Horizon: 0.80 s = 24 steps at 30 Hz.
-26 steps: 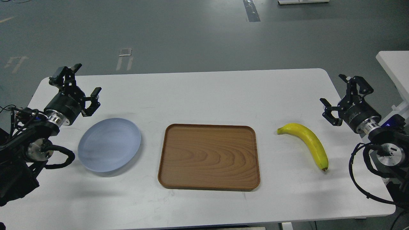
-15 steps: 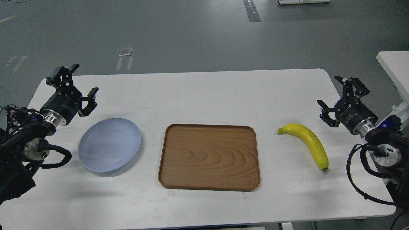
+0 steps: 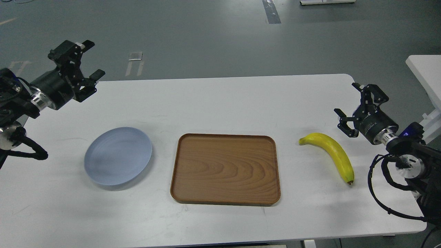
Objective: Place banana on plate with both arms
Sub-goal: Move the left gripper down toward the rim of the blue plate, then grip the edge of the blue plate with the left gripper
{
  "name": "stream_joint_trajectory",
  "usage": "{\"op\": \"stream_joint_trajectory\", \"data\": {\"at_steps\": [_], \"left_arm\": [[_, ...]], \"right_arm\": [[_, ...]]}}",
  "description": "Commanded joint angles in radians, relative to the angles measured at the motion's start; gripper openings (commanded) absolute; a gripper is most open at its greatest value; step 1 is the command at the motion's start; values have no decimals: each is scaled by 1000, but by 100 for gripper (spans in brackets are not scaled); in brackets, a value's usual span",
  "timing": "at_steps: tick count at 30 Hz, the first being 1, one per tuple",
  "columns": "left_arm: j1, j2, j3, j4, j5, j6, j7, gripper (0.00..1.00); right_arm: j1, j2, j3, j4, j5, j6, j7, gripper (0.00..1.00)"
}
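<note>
The yellow banana (image 3: pixel 332 153) lies on the white table (image 3: pixel 220 103) at the right, stem end toward the tray, dark tip toward the front. The pale blue-grey plate (image 3: pixel 118 155) sits empty at the left. My right gripper (image 3: pixel 350 101) is open and empty, hovering just right of and behind the banana's stem end. My left gripper (image 3: pixel 92 58) is open and empty, raised over the table's far left corner, well behind the plate.
A brown wooden tray (image 3: pixel 225 168) with rounded corners lies empty in the middle, between plate and banana. Another white table's corner (image 3: pixel 425 70) stands at the far right. Grey floor lies beyond the far table edge.
</note>
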Motion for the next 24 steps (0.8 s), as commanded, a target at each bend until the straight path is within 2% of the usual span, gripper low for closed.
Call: {"op": "stream_joint_trajectory", "data": {"at_steps": [1,4,8,11,13,15,21,24], "left_arm": [[-12,104,-3,-238,344,0,0,100],[-11,130,3,-326,594,0,0,100],[5,139,12,-344,947,0,0,100],[20,141,42,-324,1116,84,0,100],[34,139,88,-260,1170,182,0,100],[43,134,130,-211,1170,230,0,100],[70,118,213,-7,1129,285,0,100],[78,101,240,36,1077,308,0,99]], "right_arm": [[5,8,0,0,-1,0,0,100],[17,8,-3,0,-5,0,0,100],[30,22,-2,0,-21,0,0,100],[30,24,-2,0,-23,0,0,100],[30,24,-3,0,-23,0,0,100],[30,22,-3,2,-23,0,0,100],[30,22,-3,2,-23,0,0,100],[30,22,-3,2,-23,0,0,100]]}}
